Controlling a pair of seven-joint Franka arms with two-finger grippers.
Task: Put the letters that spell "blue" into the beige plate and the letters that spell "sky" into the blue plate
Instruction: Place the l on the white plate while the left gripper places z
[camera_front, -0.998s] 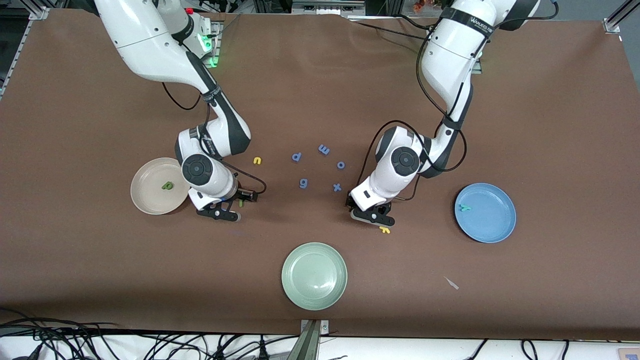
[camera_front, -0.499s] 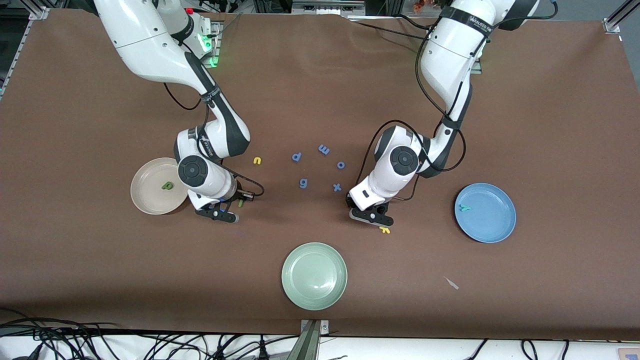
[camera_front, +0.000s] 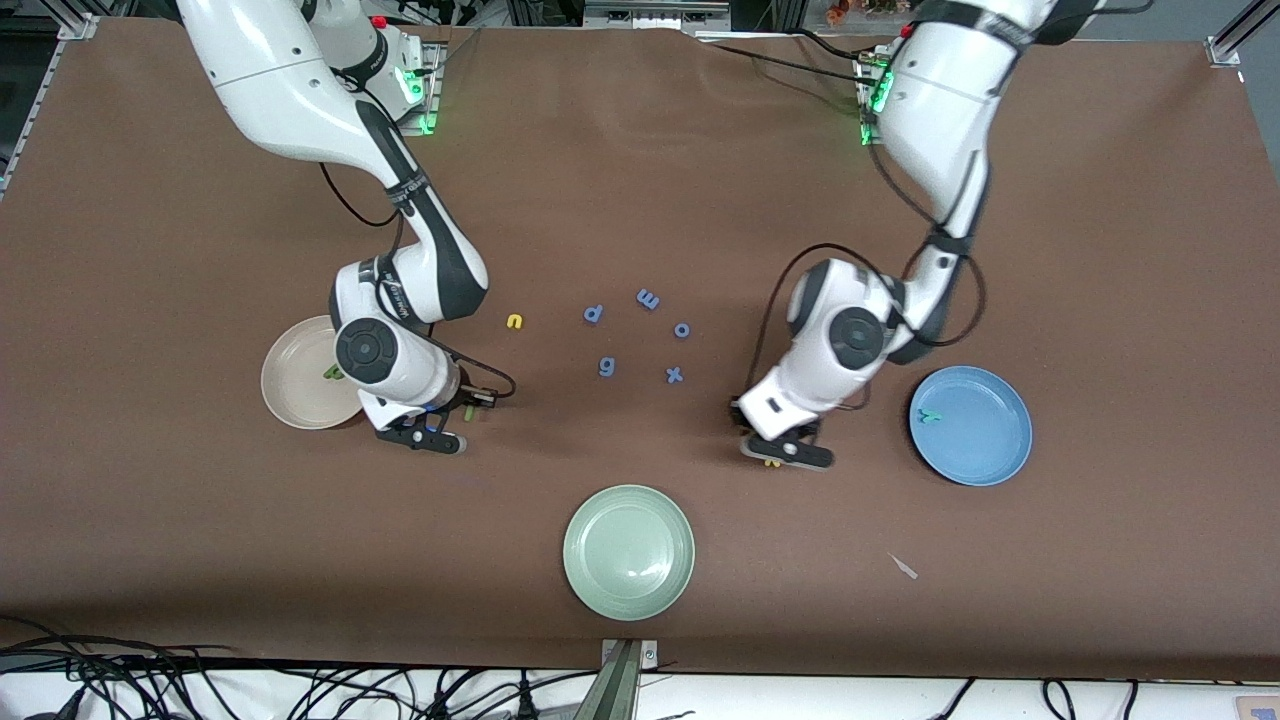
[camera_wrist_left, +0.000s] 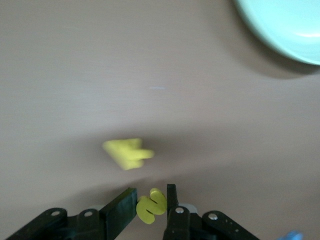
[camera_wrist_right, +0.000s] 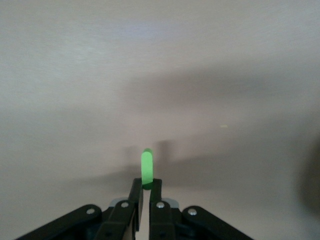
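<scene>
My right gripper (camera_wrist_right: 146, 184) is shut on the green bar l (camera_wrist_right: 146, 167), just above the table beside the beige plate (camera_front: 295, 390). That plate holds the dark green b (camera_front: 332, 373), partly hidden by the arm. My left gripper (camera_wrist_left: 151, 200) is shut on the yellow s (camera_wrist_left: 151, 206), low over the table. The yellow k (camera_wrist_left: 128, 152) lies flat just ahead of it. Toward the left arm's end sits the blue plate (camera_front: 975, 440) with the teal y (camera_front: 930, 415) in it. The yellow u (camera_front: 514, 321) lies on the table. The orange e is out of view.
Several periwinkle letters (camera_front: 606, 367) lie scattered mid-table between the two arms. A pale green plate (camera_front: 628, 552) sits nearer the front camera. A small pale scrap (camera_front: 903, 566) lies near the front edge.
Both grippers have shut on their letters. The left arm has shifted toward the blue plate with the s. The right arm has stayed beside the beige plate with the l.
</scene>
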